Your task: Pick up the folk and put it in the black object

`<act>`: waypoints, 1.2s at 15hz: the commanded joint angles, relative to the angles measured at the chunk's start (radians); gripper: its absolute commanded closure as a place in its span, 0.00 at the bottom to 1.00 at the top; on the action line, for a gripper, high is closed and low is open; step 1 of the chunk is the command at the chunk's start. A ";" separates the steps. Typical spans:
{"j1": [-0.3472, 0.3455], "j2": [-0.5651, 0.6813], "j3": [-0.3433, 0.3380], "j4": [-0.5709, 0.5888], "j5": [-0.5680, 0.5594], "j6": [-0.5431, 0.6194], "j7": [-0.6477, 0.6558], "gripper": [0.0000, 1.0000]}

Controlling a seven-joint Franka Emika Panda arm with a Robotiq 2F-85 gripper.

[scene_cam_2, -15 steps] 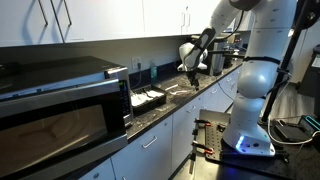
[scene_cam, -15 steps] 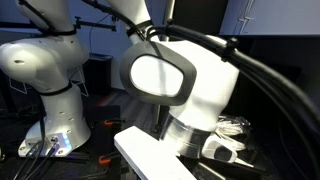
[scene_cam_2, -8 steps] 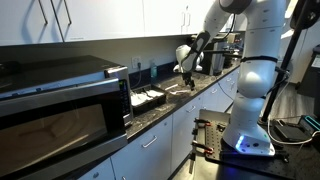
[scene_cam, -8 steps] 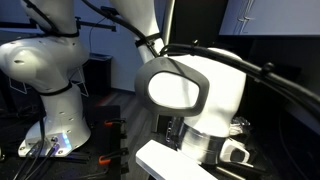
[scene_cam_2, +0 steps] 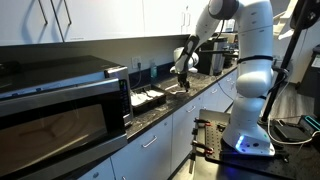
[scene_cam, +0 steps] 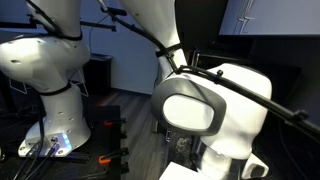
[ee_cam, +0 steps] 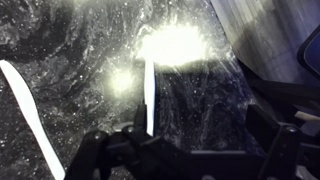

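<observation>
The tool (ee_cam: 185,148) hangs empty, jaws spread wide, directly above the fork (ee_cam: 149,95), apparently lined up to straddle its handle for the pick. The fork, a slim pale strip washed out by glare, lies flat on the speckled black counter (ee_cam: 70,50), clear of any visible edge.

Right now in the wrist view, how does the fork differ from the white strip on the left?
The fork is thin; the white strip is wider and longer in view. The fork runs straight up the frame near its middle; the white strip slants along the left edge. Both are pale and lie on the dark speckled counter.
</observation>
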 commanded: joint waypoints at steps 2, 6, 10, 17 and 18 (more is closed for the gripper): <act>-0.058 0.060 0.062 0.084 0.130 -0.006 -0.144 0.00; -0.082 0.095 0.090 0.124 0.192 -0.008 -0.210 0.00; -0.093 0.118 0.101 0.141 0.214 -0.006 -0.239 0.29; -0.110 0.116 0.111 0.142 0.228 -0.003 -0.273 0.78; -0.108 0.114 0.108 0.141 0.225 -0.004 -0.265 0.84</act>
